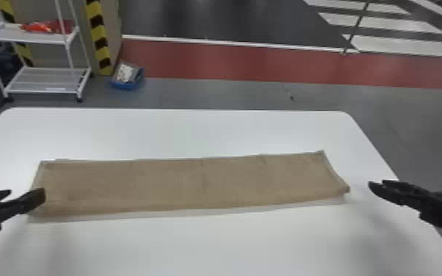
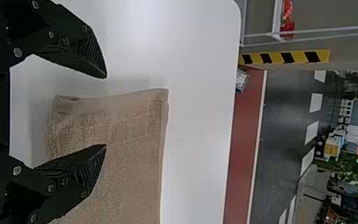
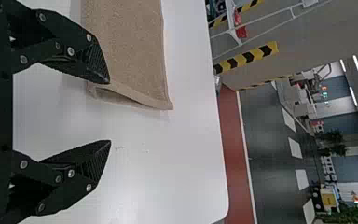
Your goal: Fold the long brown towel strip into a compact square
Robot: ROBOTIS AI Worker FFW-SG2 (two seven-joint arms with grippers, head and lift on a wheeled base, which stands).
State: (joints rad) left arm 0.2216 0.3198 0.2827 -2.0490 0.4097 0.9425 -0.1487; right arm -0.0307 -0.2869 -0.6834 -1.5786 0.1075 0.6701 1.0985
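The brown towel strip (image 1: 202, 183) lay on the white surface (image 1: 202, 238), stretched out long from the robot's left toward its right. It was flat for the most part, with a faint crease running across it near the middle. Its right end was cut on a slant, the near corner reaching farther to the right than the far one. In the right wrist view the layers at that end stood a little apart, leaving a narrow gap along the edge. At the left end, the left wrist view showed a small open loop in the cloth at one corner.

The left gripper (image 1: 27, 192) was at the towel's left end, its fingers spread wide and pinching nothing. One finger overlapped the towel in the left wrist view, while the other was past the end, over the bare surface; whether either touched the cloth could not be told.

The right gripper (image 1: 377, 182) was just beyond the towel's right end, its fingers also spread and empty, one of them close to the slanted edge.

Past the surface, a white rack (image 1: 29, 36) held red items (image 1: 47, 26) on its upper shelf, and a blue bin (image 1: 126, 86) sat on the floor (image 1: 231, 93) near a yellow-and-black striped post (image 1: 101, 44).
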